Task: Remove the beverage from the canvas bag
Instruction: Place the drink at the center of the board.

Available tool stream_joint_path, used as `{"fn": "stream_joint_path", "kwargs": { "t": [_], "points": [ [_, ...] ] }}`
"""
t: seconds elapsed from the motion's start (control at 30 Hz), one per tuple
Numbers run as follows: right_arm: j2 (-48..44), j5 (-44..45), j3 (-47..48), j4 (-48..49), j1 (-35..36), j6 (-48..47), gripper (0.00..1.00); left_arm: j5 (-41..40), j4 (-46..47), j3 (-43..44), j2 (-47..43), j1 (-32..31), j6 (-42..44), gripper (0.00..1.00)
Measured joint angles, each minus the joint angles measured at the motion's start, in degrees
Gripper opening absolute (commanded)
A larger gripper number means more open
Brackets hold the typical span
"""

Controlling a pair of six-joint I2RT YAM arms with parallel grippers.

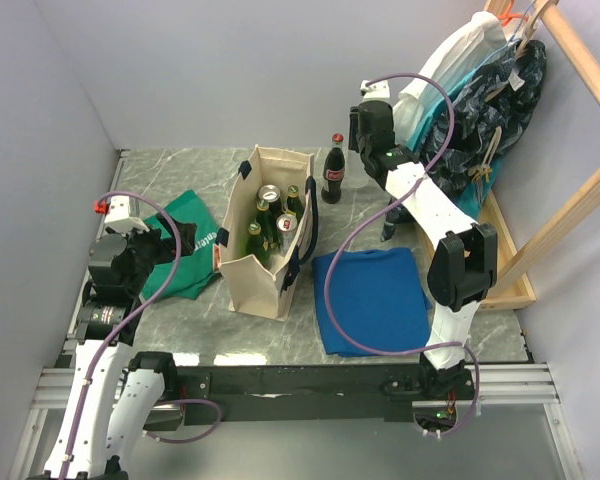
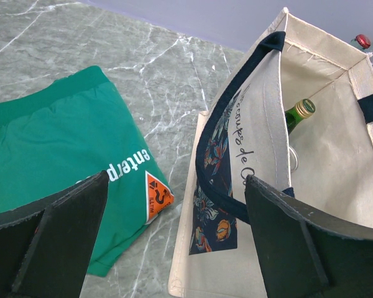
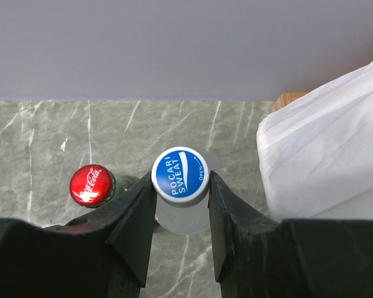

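Canvas bag (image 1: 252, 272) holds green bottles (image 1: 255, 241) and cans (image 1: 269, 193).

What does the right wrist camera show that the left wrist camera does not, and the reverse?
Only the right wrist view: the right gripper shut on a blue-capped bottle, with white fabric beside it. Only the left wrist view: the open left gripper, the green cloth, and the canvas bag with a green bottle inside. Both: the marble table and the red-capped cola bottle, tiny in the left wrist view.
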Motion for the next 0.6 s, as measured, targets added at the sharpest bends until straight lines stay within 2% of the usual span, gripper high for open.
{"fn": "stream_joint_path", "kwargs": {
  "t": [0.23, 0.6],
  "points": [
    [0.1, 0.0, -0.7, 0.5, 0.0, 1.9, 0.0, 0.0, 0.0, 0.0, 0.0, 0.0, 0.0, 0.96],
    [0.3, 0.3, -6.9, 3.0, 0.0, 4.7, 0.0, 0.0, 0.0, 0.0, 0.0, 0.0, 0.0, 0.96]
  ]
}}
